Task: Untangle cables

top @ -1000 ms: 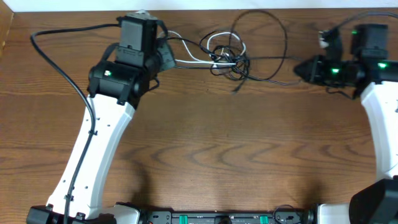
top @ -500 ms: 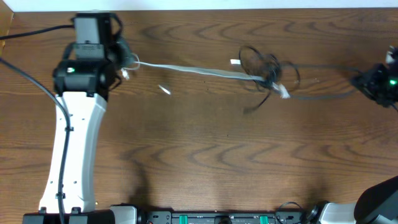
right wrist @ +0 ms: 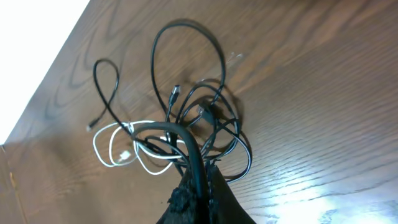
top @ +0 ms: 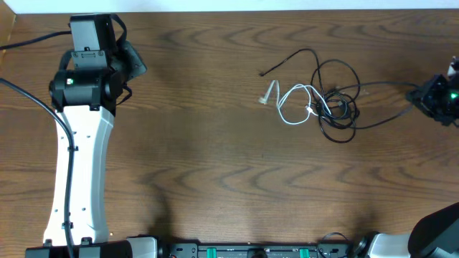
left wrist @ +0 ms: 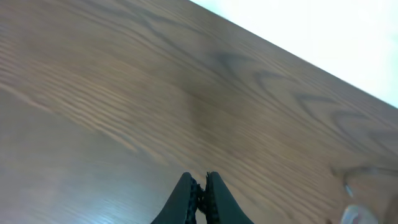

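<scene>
The right gripper (right wrist: 198,190) is closed tight on a black cord (right wrist: 194,158), which comes up from between its fingertips. The fingers hide the pinched part. Just beyond the tips the cord bends left and joins the tangle of cables (right wrist: 205,121), a loose knot of thin black loops lying on the wooden table (right wrist: 311,93). A white cord (right wrist: 122,155) loops out of the tangle, ahead of the jaws and to their left. How the strands cross inside the knot is hard to make out. From overhead this gripper is partly cut off at the frame edge.

The left gripper (left wrist: 200,190) is closed with nothing between its fingertips, above bare wood and well apart from the tangle. A pale blur (left wrist: 354,214) to the right of its jaws is too smeared to identify.
</scene>
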